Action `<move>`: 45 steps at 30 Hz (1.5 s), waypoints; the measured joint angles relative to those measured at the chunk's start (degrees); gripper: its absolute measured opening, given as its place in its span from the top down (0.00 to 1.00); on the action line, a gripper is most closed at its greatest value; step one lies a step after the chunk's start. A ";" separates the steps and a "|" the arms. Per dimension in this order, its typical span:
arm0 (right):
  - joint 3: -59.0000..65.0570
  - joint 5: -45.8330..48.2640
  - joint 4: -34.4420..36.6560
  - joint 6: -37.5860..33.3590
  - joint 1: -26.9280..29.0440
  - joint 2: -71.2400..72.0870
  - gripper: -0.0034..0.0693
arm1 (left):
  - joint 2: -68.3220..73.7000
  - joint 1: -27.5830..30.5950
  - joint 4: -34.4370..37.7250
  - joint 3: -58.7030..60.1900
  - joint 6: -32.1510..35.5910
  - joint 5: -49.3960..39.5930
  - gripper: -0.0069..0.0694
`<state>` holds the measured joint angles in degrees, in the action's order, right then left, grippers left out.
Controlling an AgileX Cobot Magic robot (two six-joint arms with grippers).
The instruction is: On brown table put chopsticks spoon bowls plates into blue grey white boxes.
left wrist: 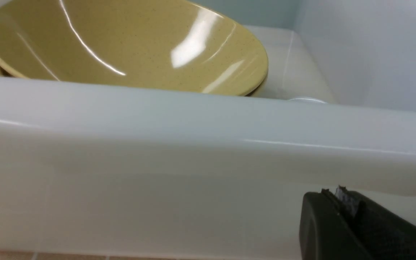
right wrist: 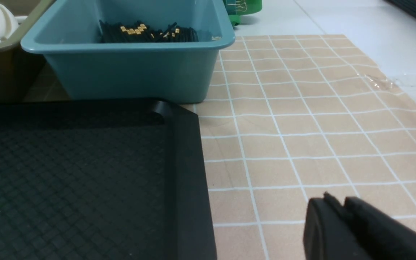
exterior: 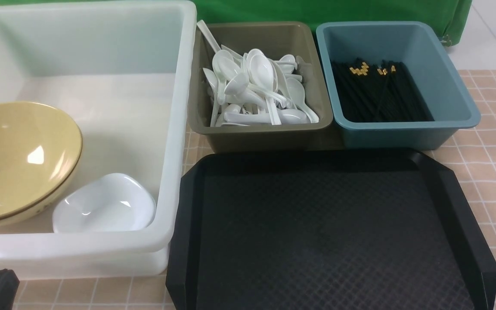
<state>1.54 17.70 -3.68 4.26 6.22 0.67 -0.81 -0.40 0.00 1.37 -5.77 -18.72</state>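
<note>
Three bins hold everything: yellow bowls (exterior: 15, 159) and white plate (exterior: 103, 204) in white tub (exterior: 175, 129) at 9 o'clock, spoons (exterior: 256, 88) in olive-grey bin (exterior: 261, 133) at 12, chopsticks (exterior: 377, 92) in blue bin (exterior: 403, 133) at 1. Black tray (exterior: 325, 232) bare; sorting looks done. Bowls glossy, rigid, likely slippery: pinch at rim. Left gripper (left wrist: 341, 202) closed, empty, outside tub wall. Right gripper (right wrist: 338, 207) nearly closed, empty, over counter (right wrist: 302, 126).
</note>
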 joint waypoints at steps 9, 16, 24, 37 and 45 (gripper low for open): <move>0.00 0.00 0.00 0.00 0.00 0.00 0.79 | 0.00 0.00 0.00 0.00 0.06 0.00 0.90; 0.00 0.00 0.00 0.00 0.00 0.00 0.78 | 0.00 0.00 0.00 0.00 0.06 0.00 0.90; 0.00 0.00 0.00 0.00 0.00 0.00 0.77 | 0.00 0.00 0.00 0.00 0.06 0.00 0.90; 0.00 0.00 0.00 0.00 0.00 0.00 0.76 | 0.00 0.00 0.00 0.00 0.06 0.00 0.90; 0.00 0.00 0.00 0.00 0.00 0.00 0.75 | 0.00 0.00 0.00 0.00 0.06 0.00 0.90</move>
<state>1.54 17.70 -3.68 4.26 6.22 0.67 -0.81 -0.40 0.00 1.37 -5.70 -18.72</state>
